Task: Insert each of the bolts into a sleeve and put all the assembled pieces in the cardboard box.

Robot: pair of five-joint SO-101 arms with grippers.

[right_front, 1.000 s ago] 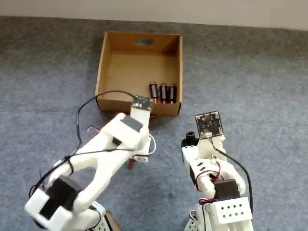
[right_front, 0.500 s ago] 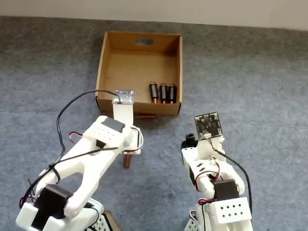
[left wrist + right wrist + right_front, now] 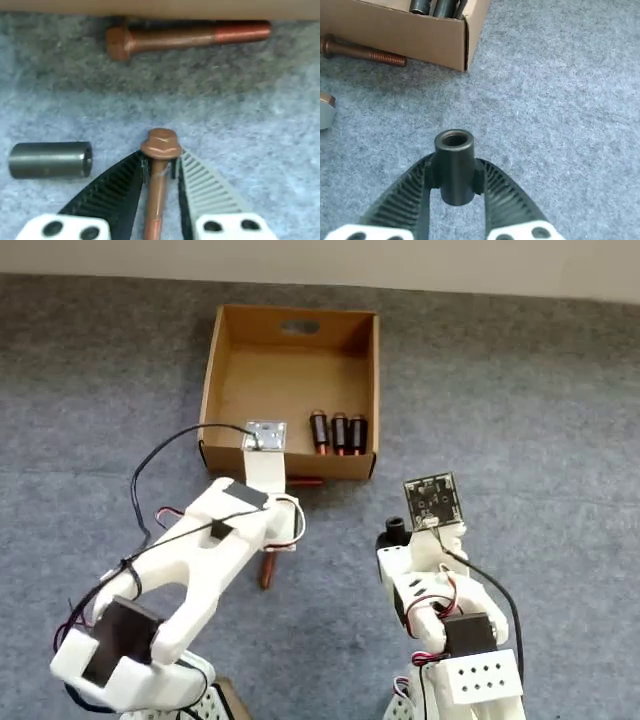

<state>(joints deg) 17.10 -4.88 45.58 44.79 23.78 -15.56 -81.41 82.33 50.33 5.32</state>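
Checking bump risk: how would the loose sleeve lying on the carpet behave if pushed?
The sleeve is a smooth cylinder on its side, so it would probably roll, though the carpet likely slows it. It looks like metal, so probably stiff and heavy for its size.

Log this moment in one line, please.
left gripper: closing on bolt; right gripper: shut on held sleeve; cardboard box: three assembled pieces; carpet: loose bolt, loose sleeve

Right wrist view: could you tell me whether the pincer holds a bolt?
No, the right pincer is shut on a dark hollow sleeve.
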